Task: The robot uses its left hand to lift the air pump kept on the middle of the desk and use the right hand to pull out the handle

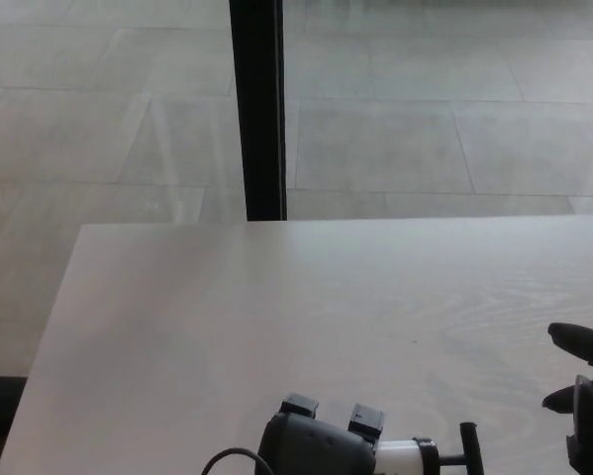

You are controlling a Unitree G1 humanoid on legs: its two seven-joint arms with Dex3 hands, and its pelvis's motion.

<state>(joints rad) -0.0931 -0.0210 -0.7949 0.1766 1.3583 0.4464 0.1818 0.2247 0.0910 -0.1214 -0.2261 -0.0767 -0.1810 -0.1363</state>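
Pump [321, 447]: held in left hand over pale bench [276, 307], bottom edge, handle [467, 445] pointing right. Right hand [585, 391]: at right edge, fingers apart, empty, clear of handle. Left hand: at bottom edge, closed round pump.

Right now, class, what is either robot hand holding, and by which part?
The left hand holds the air pump by its body; the right hand hangs open beside it.

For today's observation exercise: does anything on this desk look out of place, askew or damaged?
Nothing looks damaged or spilled. The one oddity: the air pump is held sideways in the left hand at the desk's near edge, partly cut off by the frame, not in the middle. The right hand is near it, not touching.
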